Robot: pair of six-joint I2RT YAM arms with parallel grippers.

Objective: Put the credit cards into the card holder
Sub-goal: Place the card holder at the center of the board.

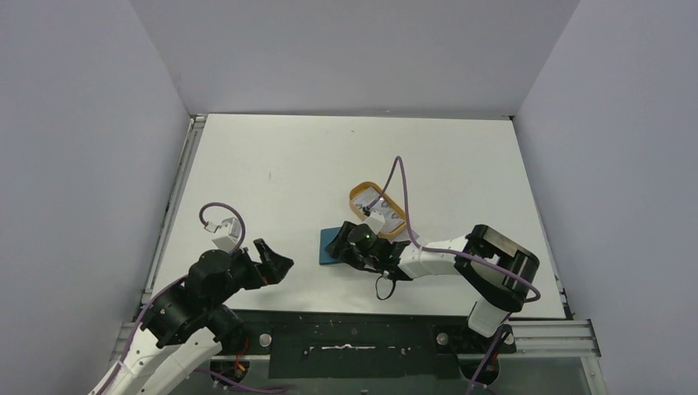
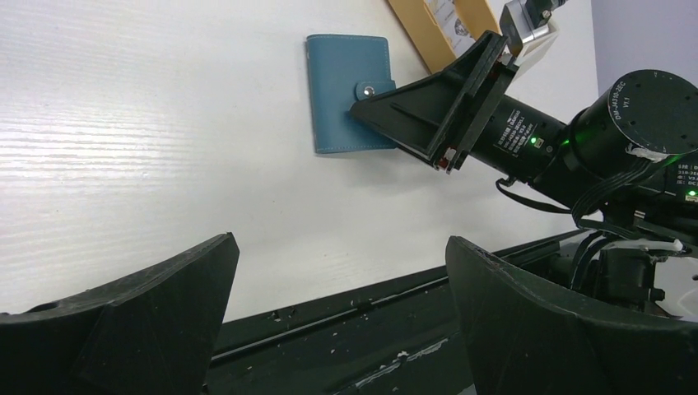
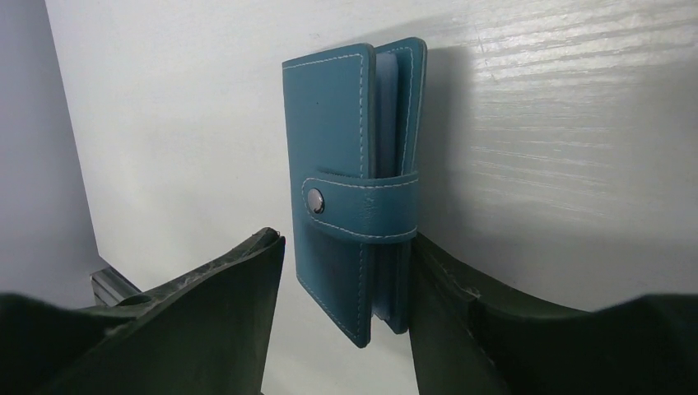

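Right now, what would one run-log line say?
left fingers: open, empty | right fingers: open, flanking card holder | card holder: snapped shut, on table | credit cards: in tray

L pincer (image 2: 338, 251) wide open; R pincer (image 3: 349, 251) part-open.

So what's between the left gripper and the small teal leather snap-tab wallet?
Only bare white tabletop separates the left gripper from the teal wallet, shown in the top external and left wrist views.

Teal card holder (image 3: 329, 123) of stitched, matt leather-like material, shiny metal snap (image 3: 314, 200), white table (image 2: 123, 148) with faint wood grain
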